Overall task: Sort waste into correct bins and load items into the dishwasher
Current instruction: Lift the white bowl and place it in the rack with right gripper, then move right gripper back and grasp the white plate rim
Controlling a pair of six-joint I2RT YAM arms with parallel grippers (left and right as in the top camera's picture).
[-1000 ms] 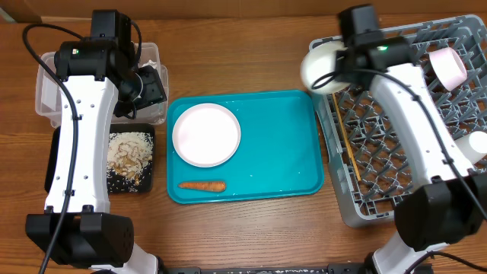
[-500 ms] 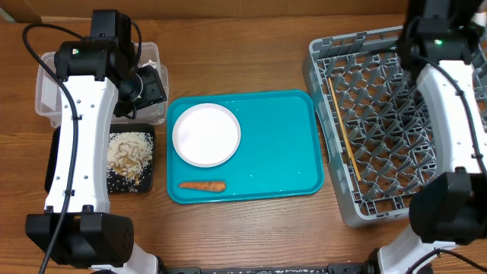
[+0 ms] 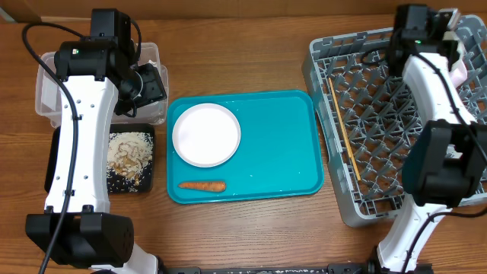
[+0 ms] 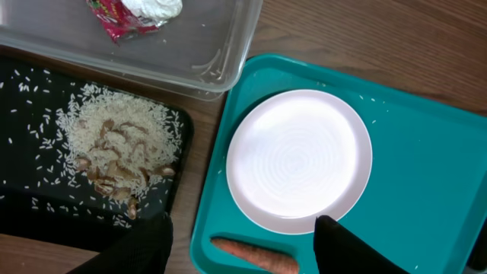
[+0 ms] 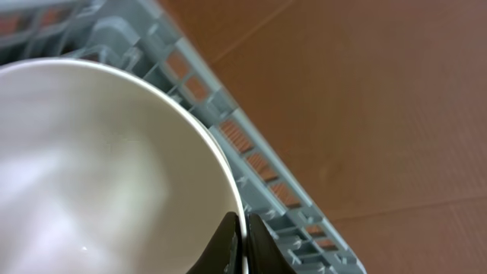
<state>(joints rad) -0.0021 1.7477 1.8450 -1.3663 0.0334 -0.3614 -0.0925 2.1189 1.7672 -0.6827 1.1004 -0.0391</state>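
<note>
Between the matt black fingers of the left gripper (image 4: pixel 242 224) lies a white plate (image 4: pixel 298 161), smooth and faintly glossy, on a shiny teal plastic tray (image 4: pixel 411 190). The carrot (image 4: pixel 251 255) close under the gripper looks dull and slightly rough. Beside the left finger, a smooth black tray (image 4: pixel 30 99) holds matt, grainy rice scraps (image 4: pixel 114 144). Farther ahead, a clear plastic tub (image 4: pixel 213 53) holds a crinkly, shiny red wrapper (image 4: pixel 114 15) and a crumpled paper tissue (image 4: pixel 156 7). Pinched in the right gripper (image 5: pixel 243 228), the white bowl (image 5: pixel 99 167) is smooth and glossy. Beside it are the matt grey plastic dish rack (image 5: pixel 251 152) and the smooth brown wood table (image 5: pixel 380 99).
</note>
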